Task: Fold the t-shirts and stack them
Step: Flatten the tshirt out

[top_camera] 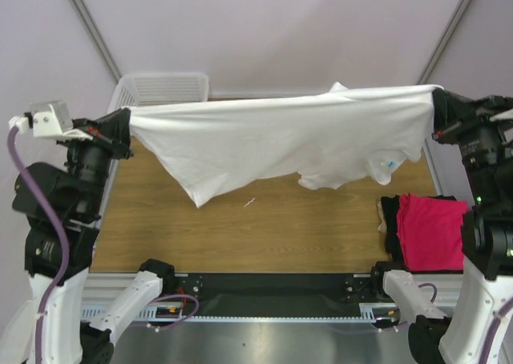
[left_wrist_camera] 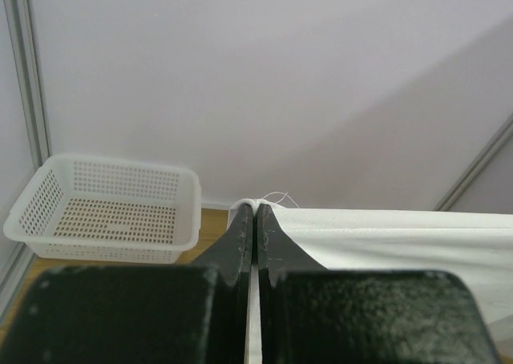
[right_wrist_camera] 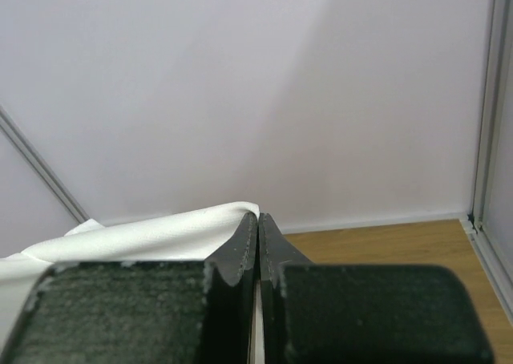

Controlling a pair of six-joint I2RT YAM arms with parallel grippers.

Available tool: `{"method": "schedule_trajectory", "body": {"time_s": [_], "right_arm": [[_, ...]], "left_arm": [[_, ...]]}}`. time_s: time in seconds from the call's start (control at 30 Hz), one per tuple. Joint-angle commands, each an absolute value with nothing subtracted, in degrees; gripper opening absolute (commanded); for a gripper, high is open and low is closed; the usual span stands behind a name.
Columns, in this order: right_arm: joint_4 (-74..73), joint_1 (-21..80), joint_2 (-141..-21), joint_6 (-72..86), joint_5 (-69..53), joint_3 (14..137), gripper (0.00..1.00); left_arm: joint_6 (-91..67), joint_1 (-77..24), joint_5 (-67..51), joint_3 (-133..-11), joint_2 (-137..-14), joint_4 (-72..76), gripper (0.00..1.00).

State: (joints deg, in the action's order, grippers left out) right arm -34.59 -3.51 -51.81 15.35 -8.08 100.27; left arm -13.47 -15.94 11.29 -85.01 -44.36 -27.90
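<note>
Above the wooden table [top_camera: 264, 236], the white t-shirt [top_camera: 272, 135] is held stretched in the air between the two arms. Its top edge is drawn nearly straight from side to side, while the rest hangs in loose folds, lowest toward the left. The left jaws are clamped on one end of that edge and the right jaws are pinched shut on the other, with thin cloth squeezed between each pair in the wrist views. A small blue-white tag [top_camera: 390, 163] is seen low on the shirt's right part. At the table's near right, the magenta-pink t-shirt [top_camera: 431, 229] is laid folded on the black t-shirt [top_camera: 389, 218]. A white mesh basket [top_camera: 164, 89] is set at the far left corner.
</note>
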Motion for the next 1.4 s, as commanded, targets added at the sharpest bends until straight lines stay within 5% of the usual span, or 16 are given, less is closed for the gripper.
{"method": "schedule_trajectory", "body": {"time_s": [0.0, 0.53, 1.0, 1.37], "right_arm": [[-39.89, -4.13, -49.58, 13.8, -4.92, 103.62, 0.0], [-56.52, -4.13, -43.95, 14.85, -0.35, 109.87, 0.0], [-34.47, -4.13, -43.77, 16.61, 1.39, 72.62, 0.0], [-13.46, -4.13, -57.2, 17.49, 6.41, 55.03, 0.0]], "left_arm": [[-13.27, -15.03, 12.66, -87.19, -40.97, -32.16, 0.0], [-19.06, -15.03, 14.94, -87.73, -33.05, -47.47, 0.0], [-24.78, -15.03, 18.72, -59.61, -42.7, -25.61, 0.0], [-26.1, -15.03, 21.8, -56.59, -69.57, -5.1, 0.0]]}}
